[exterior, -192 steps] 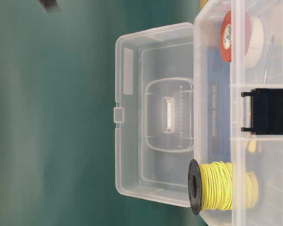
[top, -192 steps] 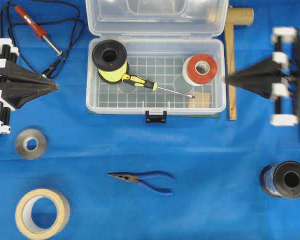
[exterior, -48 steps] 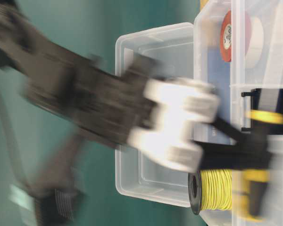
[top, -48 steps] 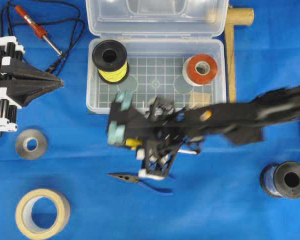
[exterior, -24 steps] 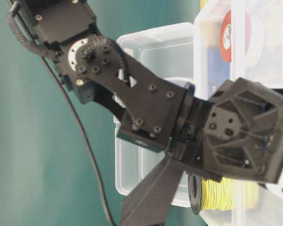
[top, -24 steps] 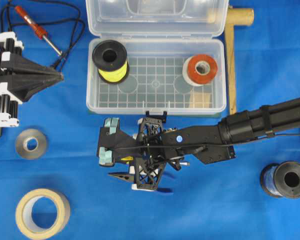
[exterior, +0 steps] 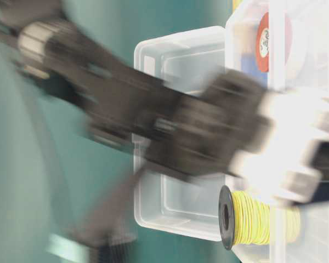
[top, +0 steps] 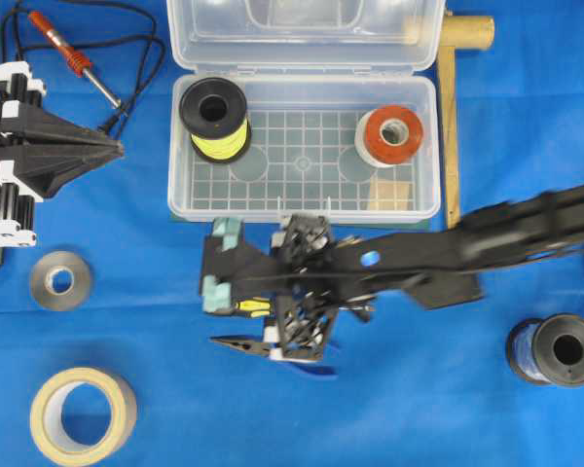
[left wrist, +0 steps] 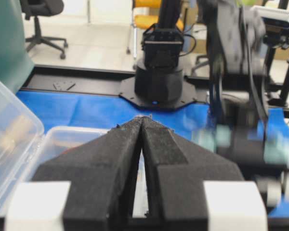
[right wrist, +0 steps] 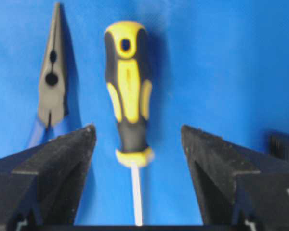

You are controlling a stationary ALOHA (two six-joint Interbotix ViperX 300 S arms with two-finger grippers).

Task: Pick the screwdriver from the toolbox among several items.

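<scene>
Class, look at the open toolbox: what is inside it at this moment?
Inside the toolbox sit a yellow wire spool and a red tape roll. The rest shows bare gridded floor; the front edge is partly covered by the right arm.

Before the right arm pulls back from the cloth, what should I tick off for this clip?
1. screwdriver out of the toolbox: ok, it lies on the blue cloth.
2. right pincer let go: ok, jaws stand wide on either side of the handle.
3. Screwdriver clear of the pliers: ok, beside them, apart.
4. Yellow wire spool and red tape roll in the box: ok.
5. left pincer out of the way: ok, shut, parked at the side.
</scene>
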